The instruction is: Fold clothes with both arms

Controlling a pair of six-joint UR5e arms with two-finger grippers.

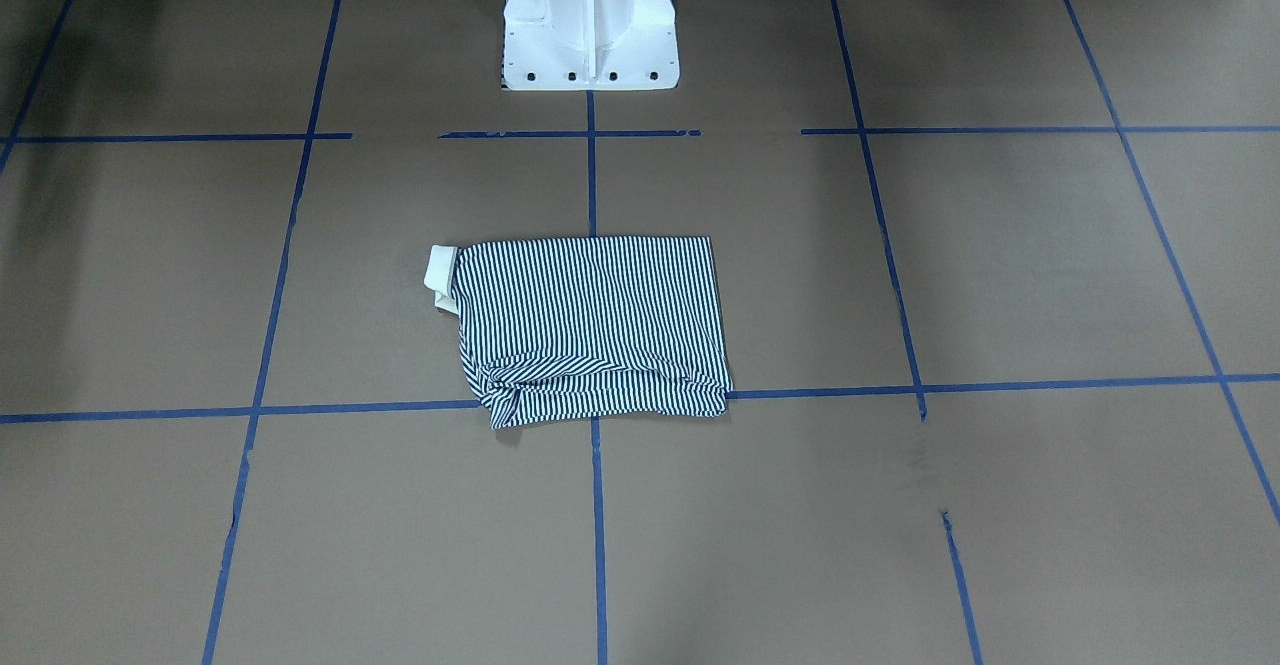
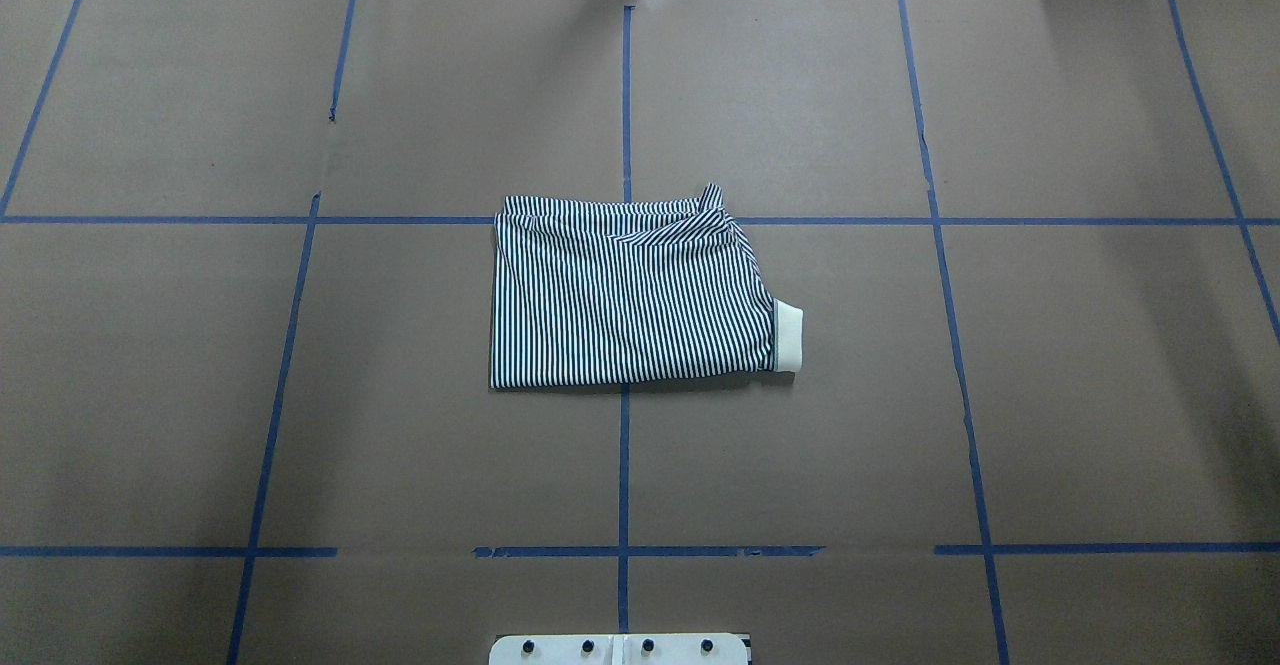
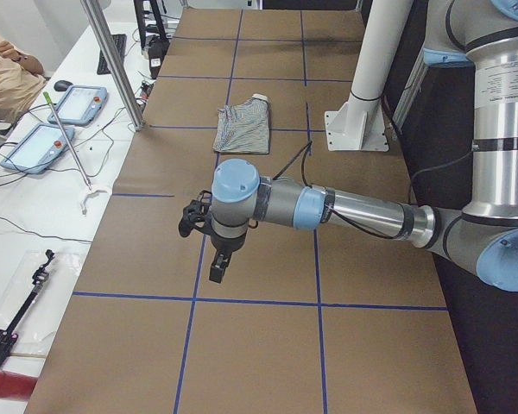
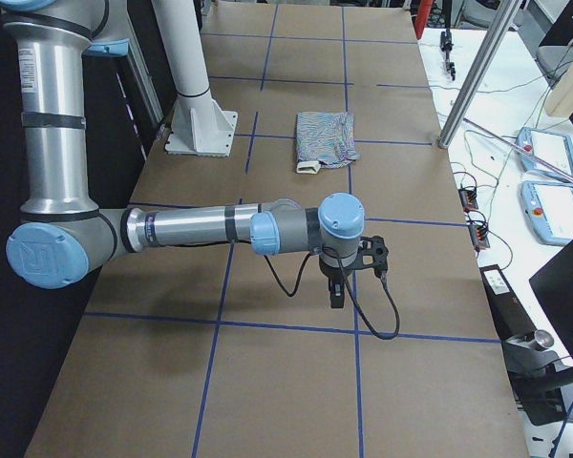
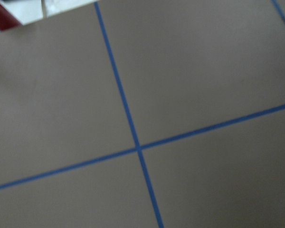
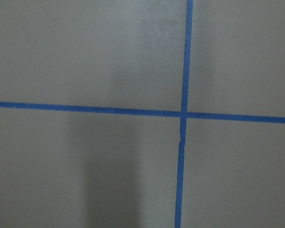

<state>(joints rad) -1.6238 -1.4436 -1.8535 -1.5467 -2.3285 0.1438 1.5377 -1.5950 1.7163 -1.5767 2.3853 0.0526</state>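
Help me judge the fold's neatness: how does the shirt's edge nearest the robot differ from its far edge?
The near edge runs straight and flat; the far edge is bunched and creased. The far edge lies along a blue tape line; the near edge lies mid-square. The cream collar sticks out closer to the near edge than the far edge. Both are striped and rest on the table.

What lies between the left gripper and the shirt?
Nothing but bare table with blue tape lines, in the exterior left view, between left gripper and shirt.

shirt: 1 | arms: 2, left arm, right arm | pedestal: 1
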